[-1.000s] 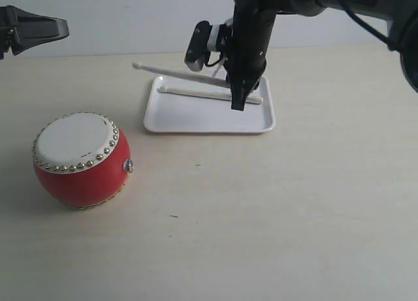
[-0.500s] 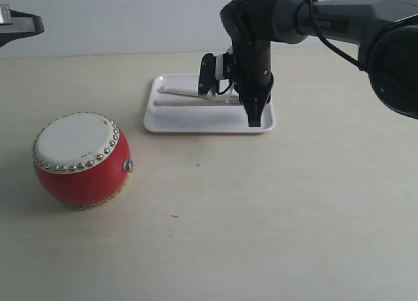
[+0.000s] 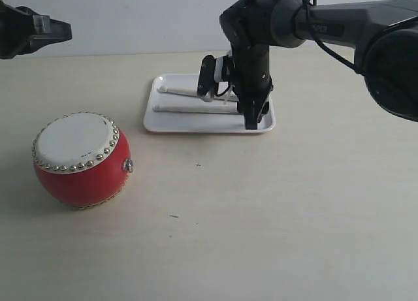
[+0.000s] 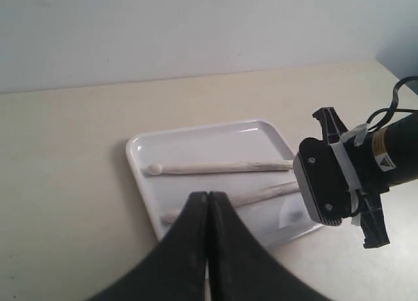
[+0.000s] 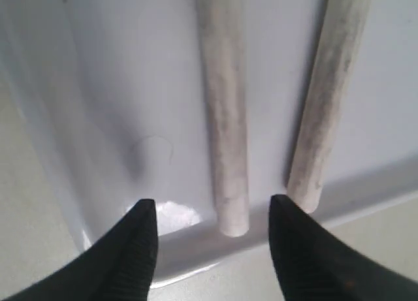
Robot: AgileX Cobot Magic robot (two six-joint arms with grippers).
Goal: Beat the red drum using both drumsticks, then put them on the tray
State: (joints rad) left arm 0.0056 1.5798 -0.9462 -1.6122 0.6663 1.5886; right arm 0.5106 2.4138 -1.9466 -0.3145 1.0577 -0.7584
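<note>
While the right gripper point(image 5: 211, 206) is held spread over the tray's point(image 4: 196, 141) end, both drumsticks point(image 4: 222, 166) are laid inside it.
Pale round wooden sticks, glossy white plastic; the left gripper point(image 4: 208, 200) is pinched closed, empty.

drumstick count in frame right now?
2. Both lie side by side in the tray: the back stick near the far rim, the front stick just ahead of it. No other is visible.
</note>
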